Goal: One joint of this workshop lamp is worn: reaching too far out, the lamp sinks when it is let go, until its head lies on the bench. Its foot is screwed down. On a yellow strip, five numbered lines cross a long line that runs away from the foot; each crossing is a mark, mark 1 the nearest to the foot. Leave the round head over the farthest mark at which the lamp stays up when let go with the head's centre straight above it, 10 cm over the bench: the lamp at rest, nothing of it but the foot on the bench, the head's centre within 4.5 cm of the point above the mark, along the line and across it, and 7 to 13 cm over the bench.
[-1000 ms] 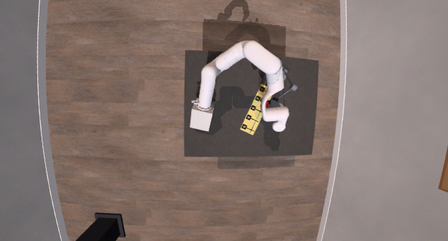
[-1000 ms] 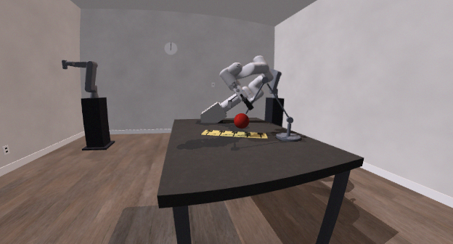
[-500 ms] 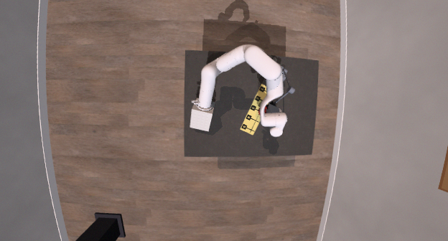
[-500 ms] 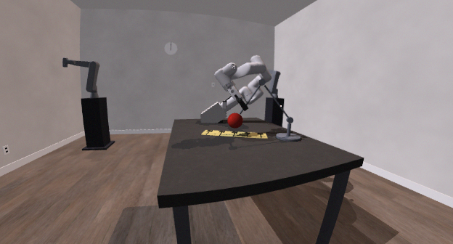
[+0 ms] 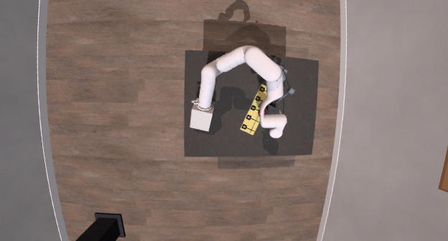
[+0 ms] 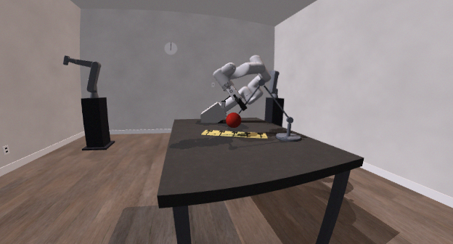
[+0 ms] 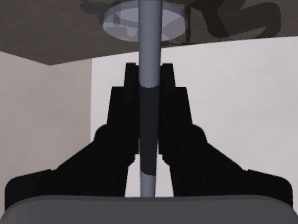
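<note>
The lamp's red round head [image 6: 233, 120] hangs above the yellow strip [image 6: 228, 134] [image 5: 251, 123], off the bench; in the exterior view it appears near the middle crossing. In the top view my arm hides most of it. The lamp's elbow [image 6: 262, 82] [image 5: 291, 91] is raised, and its round foot [image 6: 288, 137] [image 7: 114, 22] stands on the bench beyond the strip's near end. My gripper [image 6: 243, 107] [image 7: 148, 82] is shut on the lamp's outer rod, between elbow and head. The fingers touch both sides of it in the wrist view.
The dark bench [image 5: 222, 144] [image 6: 254, 163] carries the lamp, the strip and my arm's pale base block [image 5: 201, 118] [image 6: 211, 114]. My arm arches over the lamp side. Another robot arm [image 6: 94, 77] stands on a black pedestal away from the bench.
</note>
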`<state>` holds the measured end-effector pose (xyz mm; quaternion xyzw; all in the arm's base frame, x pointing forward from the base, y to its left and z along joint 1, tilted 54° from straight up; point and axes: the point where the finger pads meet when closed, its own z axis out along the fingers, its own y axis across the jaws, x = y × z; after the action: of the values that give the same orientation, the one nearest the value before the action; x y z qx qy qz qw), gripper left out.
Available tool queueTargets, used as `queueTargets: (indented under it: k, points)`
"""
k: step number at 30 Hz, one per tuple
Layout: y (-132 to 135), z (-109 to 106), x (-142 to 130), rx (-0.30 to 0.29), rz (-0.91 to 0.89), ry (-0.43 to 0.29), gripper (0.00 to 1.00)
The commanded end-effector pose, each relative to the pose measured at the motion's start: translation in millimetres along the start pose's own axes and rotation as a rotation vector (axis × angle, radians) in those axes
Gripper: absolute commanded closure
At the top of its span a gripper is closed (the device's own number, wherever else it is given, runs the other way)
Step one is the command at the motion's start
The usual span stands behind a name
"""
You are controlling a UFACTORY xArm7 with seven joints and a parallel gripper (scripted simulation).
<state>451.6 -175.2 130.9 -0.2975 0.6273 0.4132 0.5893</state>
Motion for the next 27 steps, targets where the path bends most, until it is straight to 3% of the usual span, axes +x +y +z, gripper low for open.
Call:
queueTargets:
  k: [1,2,3,27]
  points:
    - [-1.0,-3.4,0.4,0.005,-0.002,0.003,1.00]
    - [-1.0,-3.4,0.4,0.005,-0.002,0.003,1.00]
    - [-1.0,-3.4,0.4,0.005,-0.002,0.003,0.00]
    - [-1.0,-3.2,0.2,0.005,-0.002,0.003,0.00]
